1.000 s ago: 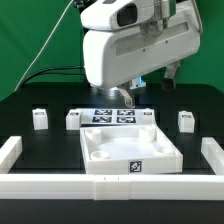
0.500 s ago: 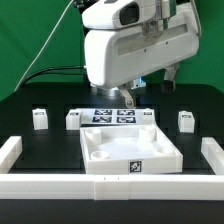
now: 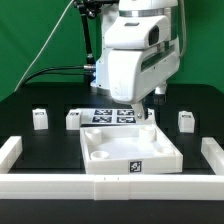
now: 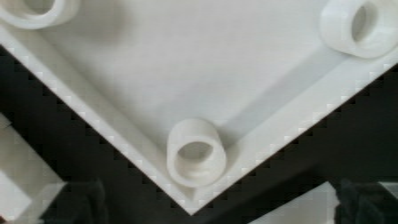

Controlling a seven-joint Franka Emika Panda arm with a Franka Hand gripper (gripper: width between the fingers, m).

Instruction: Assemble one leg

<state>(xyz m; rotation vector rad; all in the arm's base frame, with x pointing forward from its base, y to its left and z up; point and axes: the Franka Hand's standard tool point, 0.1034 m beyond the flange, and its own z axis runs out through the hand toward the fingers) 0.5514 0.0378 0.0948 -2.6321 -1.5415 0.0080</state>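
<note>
Four small white plastic block-shaped legs stand upright on the black bench (image 3: 40, 150). None of them is held. Two are toward the exterior view's left: the outer leg (image 3: 40, 119) and the inner leg (image 3: 73, 119), near each other but apart. The inner one is just beside the thin flat white marker board (image 3: 108, 116). The third leg (image 3: 186, 121) stands toward the exterior view's right, and the fourth behind the panel, by the marker board's right end. Each is a stubby squared post with a small dark mark on its facing side, too small to read.

Between them lies the large white square tray-like panel (image 3: 112, 164), with a black-and-white tag on its front wall. Long white border rails (image 3: 10, 150) edge the bench.

The white robot arm (image 3: 135, 60) hangs over the panel's far edge and hides most of the claw in the exterior view. In the wrist view the claw (image 4: 210, 205) shows as two dim, blurred fingertips (image 4: 57, 205), spread wide with nothing between them. Under them lies a panel corner with an oval hole (image 4: 192, 152).
</note>
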